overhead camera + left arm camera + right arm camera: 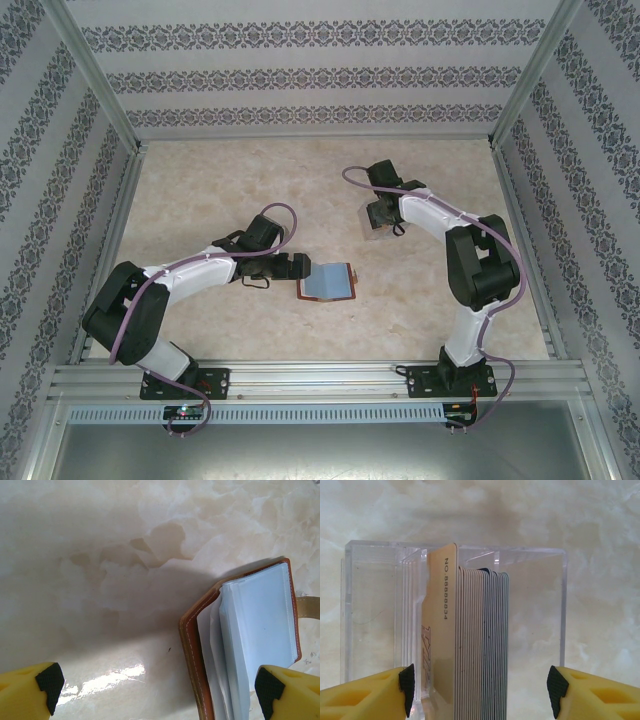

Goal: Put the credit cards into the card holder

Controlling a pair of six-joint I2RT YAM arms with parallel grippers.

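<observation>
1. My right fingers [407, 690] stand apart and clamp nothing. The credit cards [482, 640] stand on edge between them in a clear box [535, 605], with a cream card [440, 630] proud of the pack and closer to one finger.
2. My left fingers [50, 685] are spread wide and empty. The card holder [192, 645] lies open on the table [100, 555], just beyond one fingertip.
3. I judge the step to be fetching a card. Next I should close on the cream card alone, lift it straight out, then carry it to a pocket.
</observation>
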